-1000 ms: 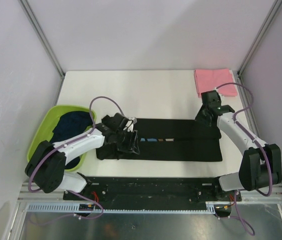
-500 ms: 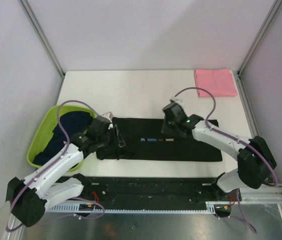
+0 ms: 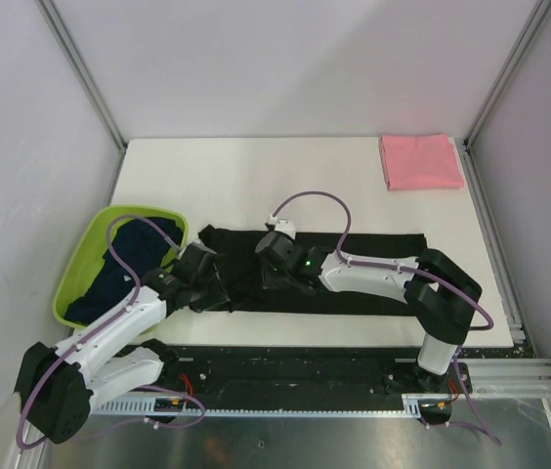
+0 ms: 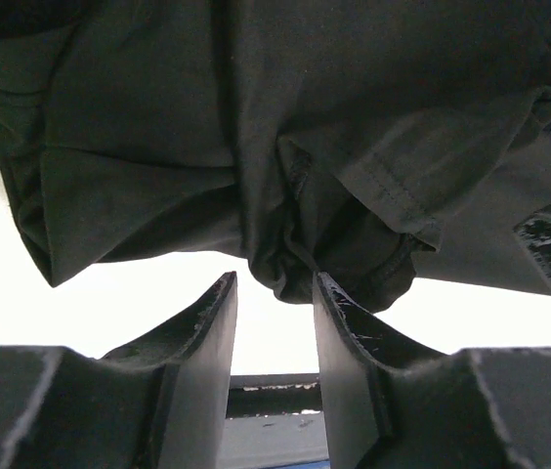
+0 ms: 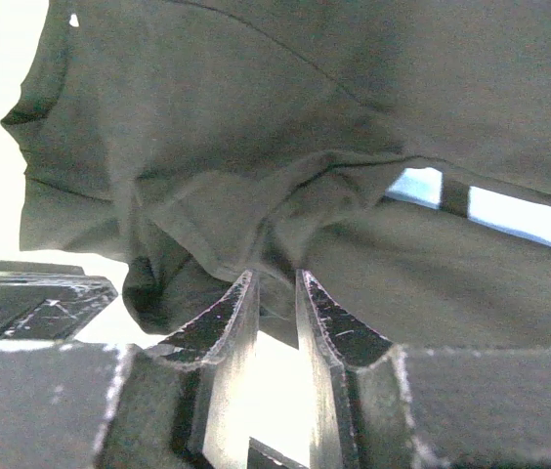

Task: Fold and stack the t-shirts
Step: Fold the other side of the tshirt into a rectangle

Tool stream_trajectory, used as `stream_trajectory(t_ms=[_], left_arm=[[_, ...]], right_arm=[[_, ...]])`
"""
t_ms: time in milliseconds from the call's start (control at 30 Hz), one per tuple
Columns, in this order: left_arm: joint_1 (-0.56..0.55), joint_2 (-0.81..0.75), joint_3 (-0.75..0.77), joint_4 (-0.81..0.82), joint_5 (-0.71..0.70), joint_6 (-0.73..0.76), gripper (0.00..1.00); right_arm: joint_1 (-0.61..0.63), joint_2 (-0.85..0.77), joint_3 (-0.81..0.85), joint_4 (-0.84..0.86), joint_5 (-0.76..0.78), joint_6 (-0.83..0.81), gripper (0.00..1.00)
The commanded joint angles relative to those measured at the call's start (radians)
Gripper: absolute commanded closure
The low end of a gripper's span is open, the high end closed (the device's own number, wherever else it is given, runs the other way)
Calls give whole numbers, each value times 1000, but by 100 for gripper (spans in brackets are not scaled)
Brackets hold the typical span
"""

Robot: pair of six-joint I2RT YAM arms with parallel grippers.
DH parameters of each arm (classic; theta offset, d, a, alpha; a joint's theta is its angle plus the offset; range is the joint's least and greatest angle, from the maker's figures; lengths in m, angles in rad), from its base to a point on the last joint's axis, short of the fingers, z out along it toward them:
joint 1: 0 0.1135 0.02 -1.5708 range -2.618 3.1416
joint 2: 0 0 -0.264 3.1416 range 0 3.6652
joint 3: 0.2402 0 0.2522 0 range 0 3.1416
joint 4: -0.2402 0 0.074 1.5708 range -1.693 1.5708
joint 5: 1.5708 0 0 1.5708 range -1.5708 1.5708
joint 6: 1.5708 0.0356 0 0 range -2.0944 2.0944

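Note:
The black t-shirt (image 3: 373,293) lies in a long folded strip across the near part of the table, and a bit of its blue print (image 5: 420,186) shows. My left gripper (image 3: 215,286) is at the strip's left end, jaws part open at a bunched fold of black cloth (image 4: 285,244). My right gripper (image 3: 275,272) is close beside it, left of the strip's middle, jaws slightly open over a fold of the same shirt (image 5: 256,234). The pink t-shirt (image 3: 420,161) lies folded at the far right corner. The dark navy shirts (image 3: 129,256) sit in the basin.
The lime-green basin (image 3: 75,264) stands at the table's left edge, right behind my left arm. My right arm (image 3: 373,277) stretches low over the black shirt. Metal frame posts (image 3: 85,73) and white walls close in the table.
My right gripper has swept from the shirt's right end leftward along it to beside my left gripper. My left gripper has moved a little left.

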Motion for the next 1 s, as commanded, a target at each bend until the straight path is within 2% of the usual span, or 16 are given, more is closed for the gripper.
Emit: stream_trajectory(t_ms=[0, 333, 667, 767, 900, 967], left_arm=[[4, 3, 0, 43, -9, -30, 58], [4, -28, -30, 55, -4, -82, 57], [4, -60, -64, 56, -2, -109, 57], [4, -45, -59, 63, 10, -93, 57], [4, -34, -51, 78, 28, -68, 56], [3, -28, -44, 86, 38, -53, 56]], right_arm=[[30, 30, 69, 44, 51, 21, 73], [61, 125, 143, 5, 64, 56, 64], [67, 193, 191, -59, 85, 101, 62], [67, 203, 200, -78, 92, 109, 66], [66, 192, 203, -112, 112, 120, 85], [67, 179, 203, -128, 125, 122, 92]])
